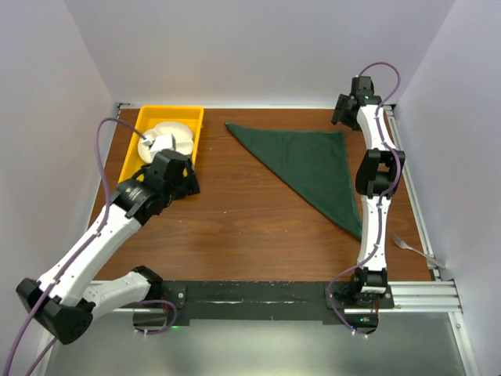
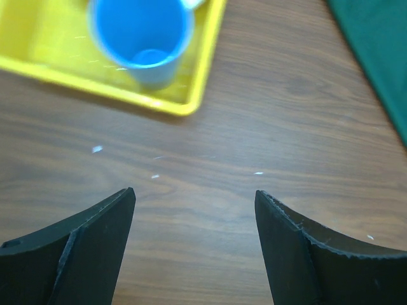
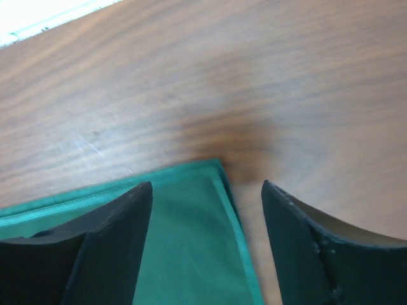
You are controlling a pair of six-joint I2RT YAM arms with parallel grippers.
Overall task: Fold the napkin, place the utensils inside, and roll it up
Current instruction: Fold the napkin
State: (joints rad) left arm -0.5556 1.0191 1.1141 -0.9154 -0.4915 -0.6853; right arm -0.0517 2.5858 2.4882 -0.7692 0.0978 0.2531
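Two wide-spread grippers: left gripper point(image 2: 194, 196) over bare wood-grain table point(image 2: 267, 121) near the yellow plastic tray point(image 2: 191, 101), right gripper point(image 3: 206, 186) over the hemmed corner of the dark green cloth napkin point(image 3: 191, 248)

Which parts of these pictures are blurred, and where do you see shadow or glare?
Left wrist view: the cup and tray are blurred, the near table sharper. Right wrist view: a dark shadow lies on the table beyond the napkin corner, and the top-left corner is washed out white. Top view: even light, no glare.
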